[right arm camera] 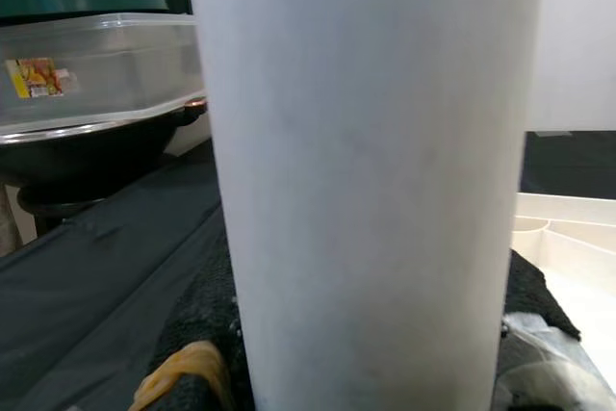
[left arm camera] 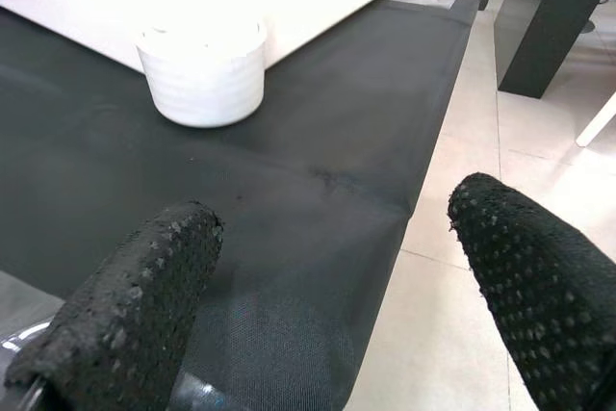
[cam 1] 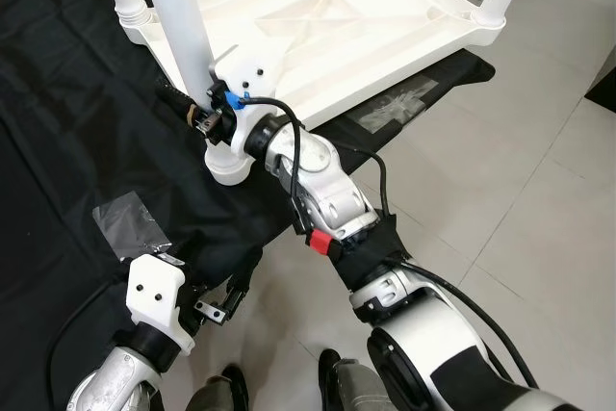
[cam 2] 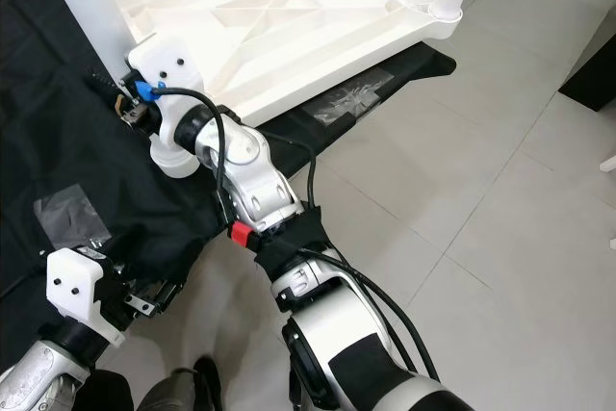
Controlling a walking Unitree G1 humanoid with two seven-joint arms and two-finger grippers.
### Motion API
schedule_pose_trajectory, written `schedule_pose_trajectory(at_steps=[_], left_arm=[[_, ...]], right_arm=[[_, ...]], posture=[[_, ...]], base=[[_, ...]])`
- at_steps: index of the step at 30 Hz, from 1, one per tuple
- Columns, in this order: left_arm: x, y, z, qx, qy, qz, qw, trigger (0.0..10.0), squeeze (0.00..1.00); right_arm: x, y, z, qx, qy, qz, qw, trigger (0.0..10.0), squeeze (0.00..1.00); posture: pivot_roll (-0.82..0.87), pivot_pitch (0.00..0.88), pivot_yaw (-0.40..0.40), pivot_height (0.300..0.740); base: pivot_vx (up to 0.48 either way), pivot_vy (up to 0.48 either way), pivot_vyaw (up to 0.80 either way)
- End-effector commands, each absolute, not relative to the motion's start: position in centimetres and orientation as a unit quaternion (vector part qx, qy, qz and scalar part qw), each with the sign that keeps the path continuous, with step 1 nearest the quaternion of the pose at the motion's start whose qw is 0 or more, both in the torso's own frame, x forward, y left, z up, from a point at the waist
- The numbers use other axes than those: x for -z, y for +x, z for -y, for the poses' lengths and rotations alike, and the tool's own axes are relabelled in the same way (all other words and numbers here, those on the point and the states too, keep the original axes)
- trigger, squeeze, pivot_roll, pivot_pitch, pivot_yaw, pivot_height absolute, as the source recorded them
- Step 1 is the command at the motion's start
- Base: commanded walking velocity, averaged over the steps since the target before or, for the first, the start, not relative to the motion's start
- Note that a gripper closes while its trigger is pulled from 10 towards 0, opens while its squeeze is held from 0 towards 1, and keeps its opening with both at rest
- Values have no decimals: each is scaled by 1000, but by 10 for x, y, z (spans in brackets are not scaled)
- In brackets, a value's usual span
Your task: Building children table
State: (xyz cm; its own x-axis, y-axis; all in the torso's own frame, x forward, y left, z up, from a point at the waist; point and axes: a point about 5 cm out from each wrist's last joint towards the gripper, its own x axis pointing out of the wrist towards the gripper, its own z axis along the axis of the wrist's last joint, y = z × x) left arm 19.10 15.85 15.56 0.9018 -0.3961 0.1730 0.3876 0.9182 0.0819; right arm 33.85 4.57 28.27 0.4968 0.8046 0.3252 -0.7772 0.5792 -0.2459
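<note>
While the tabletop [cam 1: 366,26] lies upside down on black cloth [cam 1: 67,132] | right end effector [cam 1: 197,117] clamped round leg [cam 1: 178,16] at near corner socket [cam 1: 231,163] | left end effector [cam 1: 226,300] apart, idle nearby | leg's probably light, stiff, kinda slick, so grab low.

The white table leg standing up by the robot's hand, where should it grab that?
Low on the table leg, just above its socket, coming in from the side. The leg is a round, smooth, upright tube, so fingers should close across it. The right gripper sits there already.
</note>
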Motion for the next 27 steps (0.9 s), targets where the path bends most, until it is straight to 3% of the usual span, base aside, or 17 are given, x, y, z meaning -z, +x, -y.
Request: schedule_pose_trajectory(at_steps=[1, 3, 4, 9, 16, 21, 23, 24, 25, 26, 27], left_arm=[[-149, 189, -159, 197, 27, 81, 977, 10000, 0], [-149, 189, -159, 197, 27, 82, 977, 10000, 0], [-149, 189, -159, 197, 27, 82, 977, 10000, 0], [-149, 190, -159, 196, 26, 82, 977, 10000, 0], [-148, 193, -163, 182, 20, 82, 980, 10000, 0], [-148, 195, -168, 163, 16, 81, 983, 10000, 0], [-147, 201, -181, 115, 6, 79, 990, 10000, 0], [-147, 201, -181, 115, 6, 79, 990, 10000, 0], [-146, 204, -188, 88, 1, 76, 993, 10000, 0], [-146, 204, -188, 88, 1, 76, 993, 10000, 0], [-143, 209, -203, 24, -14, 66, 997, 10000, 0]], right_arm=[[-261, 328, -62, -467, 23, 169, 868, 10000, 0], [-257, 335, -50, -444, 11, 161, 881, 10000, 0], [-256, 337, -42, -439, 13, 156, 885, 10000, 1000], [-253, 335, -19, -436, 29, 147, 887, 10000, 1000], [-246, 312, 6, -471, 47, 141, 869, 10000, 1000], [-232, 290, 22, -508, 31, 120, 853, 10000, 1000], [-213, 277, 48, -514, -2, 84, 854, 10000, 1000], [-213, 277, 48, -514, -2, 84, 854, 10000, 1000], [-205, 274, 62, -499, -20, 67, 864, 10000, 922], [-205, 274, 62, -499, -20, 67, 864, 10000, 922], [-196, 277, 90, -446, -54, 41, 893, 10000, 0]], posture=[[49, 287, -23, 740], [49, 287, -23, 740], [44, 283, -24, 740], [43, 279, -25, 740], [35, 274, -23, 740], [24, 267, -20, 740], [15, 258, -20, 740], [15, 258, -20, 740], [10, 250, -20, 740], [10, 250, -20, 740], [7, 239, -20, 740]], base=[[0, 0, 0], [0, 0, 0], [0, 0, 0], [0, 0, 0], [0, 0, 0], [0, 0, 0], [0, 0, 0], [0, 0, 0], [0, 0, 0], [0, 0, 0], [0, 0, 0]])
